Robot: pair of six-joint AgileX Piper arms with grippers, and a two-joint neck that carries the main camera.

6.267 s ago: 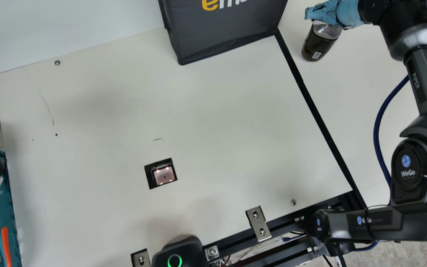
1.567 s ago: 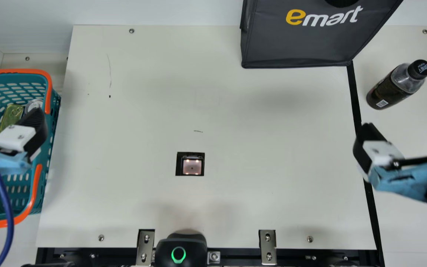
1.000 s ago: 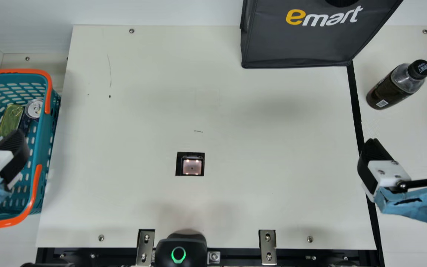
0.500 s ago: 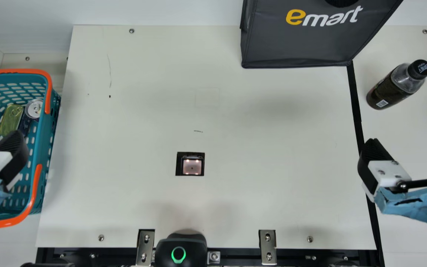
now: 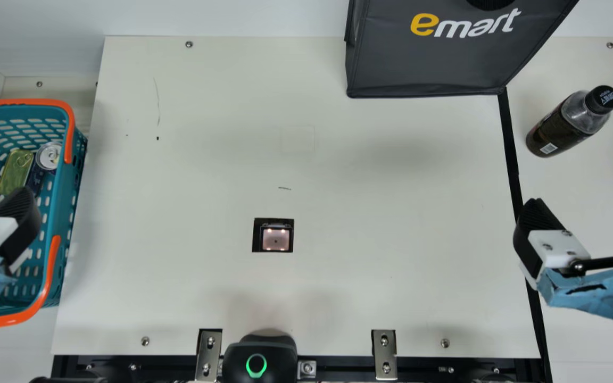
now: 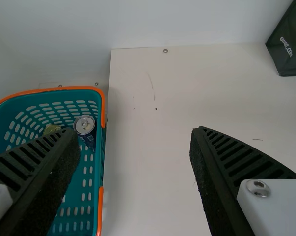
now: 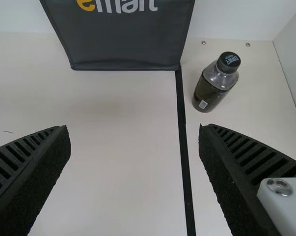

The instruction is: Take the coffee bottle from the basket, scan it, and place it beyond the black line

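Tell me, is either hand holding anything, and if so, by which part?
Nothing: the left hand and right hand are open, and the bottle stands apart from both.

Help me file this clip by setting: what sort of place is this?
Probably a mock store checkout: a shopping basket holding a can, a lit scanner window in the table, and a dark shopping bag.

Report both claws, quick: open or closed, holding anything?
Left claw: open, holding nothing.
Right claw: open, holding nothing; the coffee bottle stands apart from it, beyond the black line.
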